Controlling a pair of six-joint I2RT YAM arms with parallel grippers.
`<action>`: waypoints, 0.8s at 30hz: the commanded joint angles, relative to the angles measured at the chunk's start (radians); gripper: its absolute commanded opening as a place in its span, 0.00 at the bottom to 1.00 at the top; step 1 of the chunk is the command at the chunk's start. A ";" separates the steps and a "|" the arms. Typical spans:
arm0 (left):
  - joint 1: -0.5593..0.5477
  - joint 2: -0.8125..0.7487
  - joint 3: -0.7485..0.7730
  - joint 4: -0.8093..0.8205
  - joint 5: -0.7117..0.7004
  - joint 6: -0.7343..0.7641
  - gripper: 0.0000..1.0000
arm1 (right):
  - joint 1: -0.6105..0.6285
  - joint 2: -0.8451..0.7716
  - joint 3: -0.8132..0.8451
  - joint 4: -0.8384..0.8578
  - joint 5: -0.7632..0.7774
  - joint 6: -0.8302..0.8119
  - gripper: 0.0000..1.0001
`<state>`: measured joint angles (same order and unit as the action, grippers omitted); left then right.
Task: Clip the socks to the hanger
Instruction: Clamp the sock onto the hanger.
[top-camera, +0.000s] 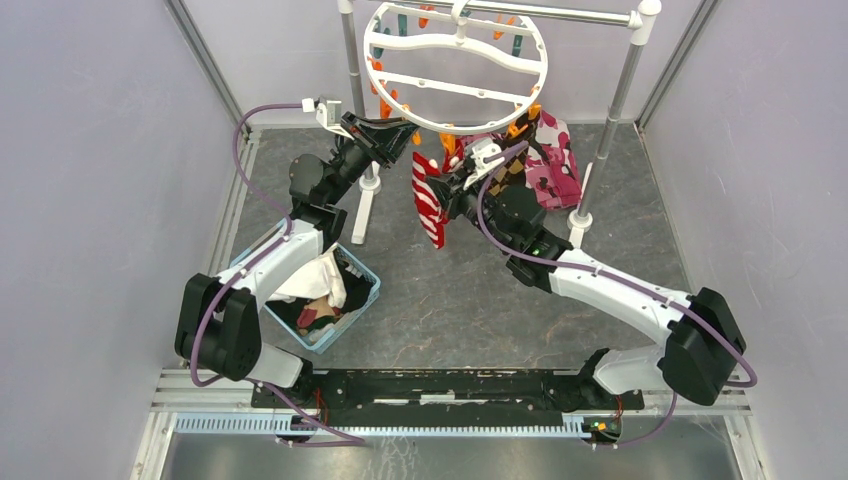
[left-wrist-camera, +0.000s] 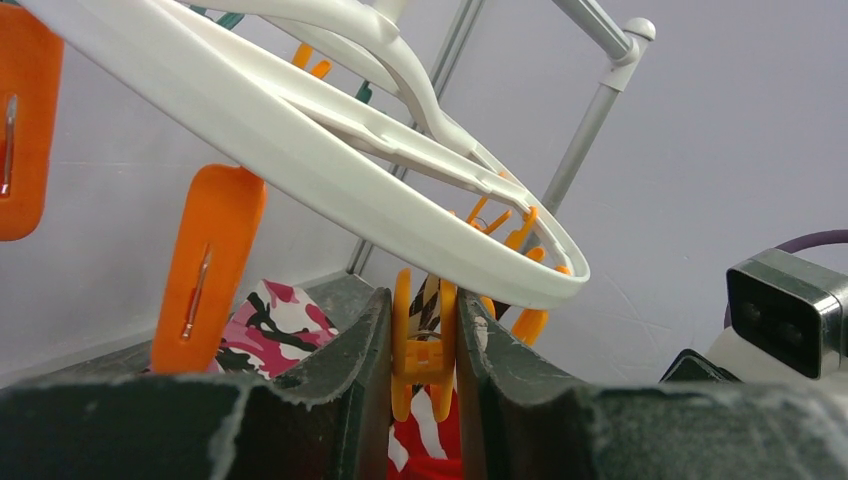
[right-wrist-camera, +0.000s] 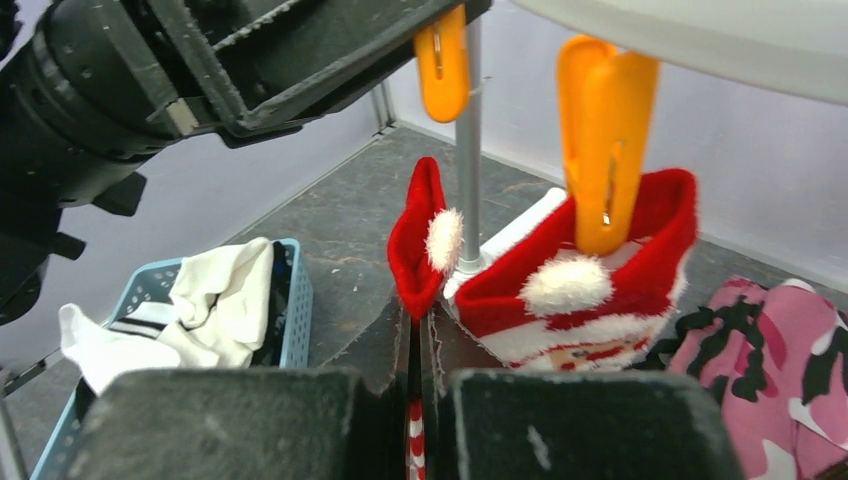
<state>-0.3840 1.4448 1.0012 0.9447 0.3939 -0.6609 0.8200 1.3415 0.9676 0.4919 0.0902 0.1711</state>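
Note:
The hanger (top-camera: 440, 125) hangs from the rail, a white ring with orange and teal clothespins on its rim (left-wrist-camera: 330, 170). My left gripper (top-camera: 405, 135) (left-wrist-camera: 423, 305) is shut on an orange clothespin (left-wrist-camera: 423, 350) (right-wrist-camera: 441, 60) at the ring's near edge, pinching its handles together. My right gripper (top-camera: 455, 178) (right-wrist-camera: 418, 312) is shut on a red-and-white striped sock (top-camera: 432, 205), whose red cuff with a white pompom (right-wrist-camera: 415, 240) stands just below that clothespin. A second red sock (right-wrist-camera: 590, 290) hangs clipped in another orange clothespin (right-wrist-camera: 603, 140).
A pink, black and white camouflage cloth (top-camera: 552, 160) (right-wrist-camera: 770, 340) lies on the table to the right of the socks. A blue basket (top-camera: 365, 300) with a white cloth (right-wrist-camera: 210, 300) and other socks sits by the left arm. The silver rail's poles (top-camera: 615, 95) (right-wrist-camera: 469, 150) stand close by.

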 joint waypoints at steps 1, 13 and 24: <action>-0.005 0.004 0.010 0.052 0.009 -0.024 0.02 | 0.003 -0.042 -0.021 0.055 0.091 -0.011 0.00; -0.007 0.011 0.010 0.065 0.016 -0.045 0.02 | 0.004 0.003 0.032 0.061 0.095 -0.043 0.00; -0.007 0.016 0.010 0.055 0.013 -0.044 0.02 | 0.015 0.031 0.081 0.060 0.096 -0.063 0.00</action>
<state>-0.3840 1.4612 1.0012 0.9604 0.3985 -0.6682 0.8268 1.3701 0.9958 0.5079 0.1642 0.1253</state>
